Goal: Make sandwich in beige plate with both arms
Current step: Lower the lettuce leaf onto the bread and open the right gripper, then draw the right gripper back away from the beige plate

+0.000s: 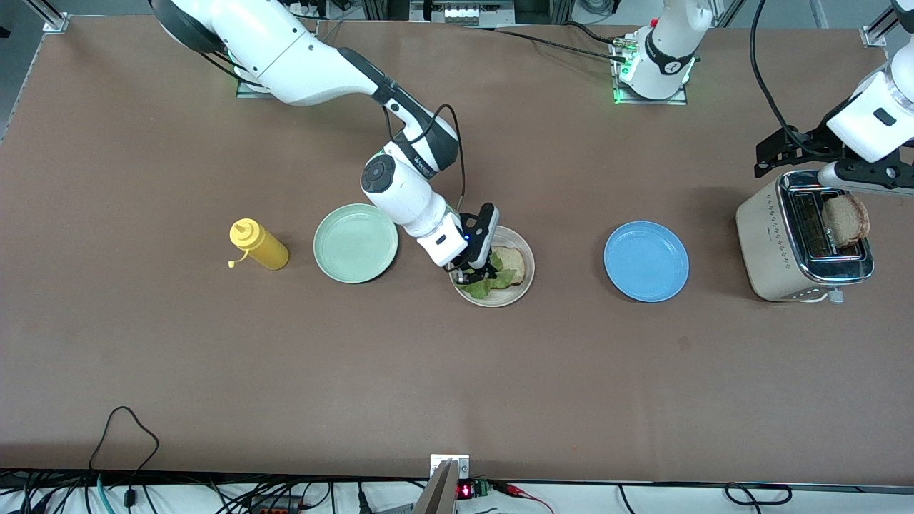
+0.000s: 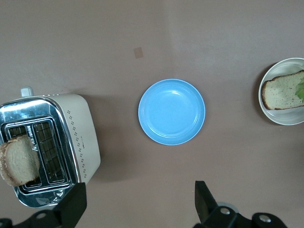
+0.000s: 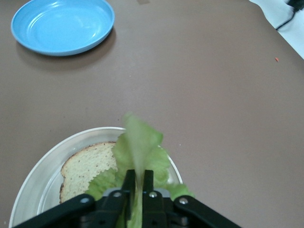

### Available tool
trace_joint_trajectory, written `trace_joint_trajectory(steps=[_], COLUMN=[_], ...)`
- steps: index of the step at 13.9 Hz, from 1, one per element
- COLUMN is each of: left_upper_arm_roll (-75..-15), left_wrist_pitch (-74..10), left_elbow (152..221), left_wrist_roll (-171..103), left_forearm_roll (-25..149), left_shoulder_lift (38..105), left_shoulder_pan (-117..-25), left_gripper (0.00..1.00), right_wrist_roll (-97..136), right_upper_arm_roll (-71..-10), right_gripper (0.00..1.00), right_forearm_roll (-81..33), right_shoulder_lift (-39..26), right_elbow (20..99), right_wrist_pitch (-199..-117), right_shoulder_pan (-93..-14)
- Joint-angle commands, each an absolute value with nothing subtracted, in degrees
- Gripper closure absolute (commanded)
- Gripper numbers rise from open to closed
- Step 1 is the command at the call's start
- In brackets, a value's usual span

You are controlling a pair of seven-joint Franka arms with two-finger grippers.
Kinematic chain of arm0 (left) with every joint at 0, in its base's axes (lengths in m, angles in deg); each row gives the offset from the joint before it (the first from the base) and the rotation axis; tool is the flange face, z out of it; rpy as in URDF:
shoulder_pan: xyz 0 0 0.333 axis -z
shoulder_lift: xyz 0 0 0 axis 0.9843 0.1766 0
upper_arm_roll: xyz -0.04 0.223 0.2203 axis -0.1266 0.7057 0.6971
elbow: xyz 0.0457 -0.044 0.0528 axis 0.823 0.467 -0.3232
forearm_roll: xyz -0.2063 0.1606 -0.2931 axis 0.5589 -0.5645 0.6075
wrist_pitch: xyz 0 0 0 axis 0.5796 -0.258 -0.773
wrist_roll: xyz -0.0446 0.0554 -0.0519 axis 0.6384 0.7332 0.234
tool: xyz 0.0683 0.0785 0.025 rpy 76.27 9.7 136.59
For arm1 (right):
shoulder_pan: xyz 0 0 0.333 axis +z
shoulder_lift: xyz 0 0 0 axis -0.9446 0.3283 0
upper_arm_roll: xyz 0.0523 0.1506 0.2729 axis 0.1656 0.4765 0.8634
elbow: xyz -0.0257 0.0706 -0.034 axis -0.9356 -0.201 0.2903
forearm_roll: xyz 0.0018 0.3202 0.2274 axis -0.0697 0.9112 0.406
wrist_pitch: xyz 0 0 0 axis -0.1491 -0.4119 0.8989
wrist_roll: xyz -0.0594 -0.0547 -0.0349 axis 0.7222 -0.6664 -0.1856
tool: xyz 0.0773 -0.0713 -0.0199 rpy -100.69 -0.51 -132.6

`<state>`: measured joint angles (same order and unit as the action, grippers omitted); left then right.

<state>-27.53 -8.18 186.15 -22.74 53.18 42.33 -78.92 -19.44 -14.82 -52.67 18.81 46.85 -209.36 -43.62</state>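
Note:
The beige plate [image 1: 526, 283] [image 3: 42, 172] [image 2: 286, 119] sits mid-table with one toasted bread slice [image 1: 511, 262] [image 3: 87, 166] [image 2: 282, 90] lying in it. A ruffled green lettuce leaf [image 1: 485, 286] [image 3: 140, 141] lies partly on the slice. My right gripper [image 1: 480, 273] [image 3: 136, 178] is low over the plate, its fingers pinched on the leaf. A second bread slice [image 1: 847, 218] [image 2: 19, 159] stands in the toaster [image 1: 770, 244] [image 2: 81, 134]. My left gripper [image 1: 770, 160] [image 2: 140, 205] hangs open above the table beside the toaster, holding nothing.
A blue plate [image 1: 646, 261] [image 2: 172, 112] [image 3: 61, 26] lies between the beige plate and the toaster. A mint green plate [image 1: 355, 243] and a yellow squeeze bottle [image 1: 260, 245] sit toward the right arm's end. Cables run along the table edge nearest the front camera.

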Motion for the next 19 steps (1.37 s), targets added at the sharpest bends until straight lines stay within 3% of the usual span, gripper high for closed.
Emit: trace_joint_trajectory(steps=[1,5,13,17,19], left_upper_arm_roll=[-27.59,-27.59,-27.59,-27.59,-27.59], left_wrist_pitch=[-7.43,-7.43,-7.43,-7.43,-7.43], left_elbow=[185.65,185.65,185.65,185.65,185.65], left_wrist_roll=[-21.91,-21.82,-21.91,-21.91,-21.91], left_forearm_roll=[51.97,51.97,51.88,51.97,51.97], left_shoulder_lift=[42.02,42.02,42.02,42.02,42.02], left_shoulder_pan=[-78.77,-78.77,-78.77,-78.77,-78.77], left_gripper=[0.0,0.0,0.0,0.0,0.0], right_wrist_roll=[-15.83,-13.2,4.54,13.34,13.01], right_upper_arm_roll=[-15.01,-15.1,-15.72,-16.41,-17.64], right_gripper=[0.0,0.0,0.0,0.0,0.0], right_forearm_roll=[-52.05,-51.96,-51.96,-52.4,-51.87], right_shoulder_lift=[18.14,15.86,3.56,0.21,0.2], right_elbow=[46.07,46.07,45.89,39.93,38.6], right_wrist_pitch=[-208.99,-201.72,-172.11,-157.16,-154.93], right_shoulder_pan=[-43.15,-43.41,-46.48,-49.21,-52.01])
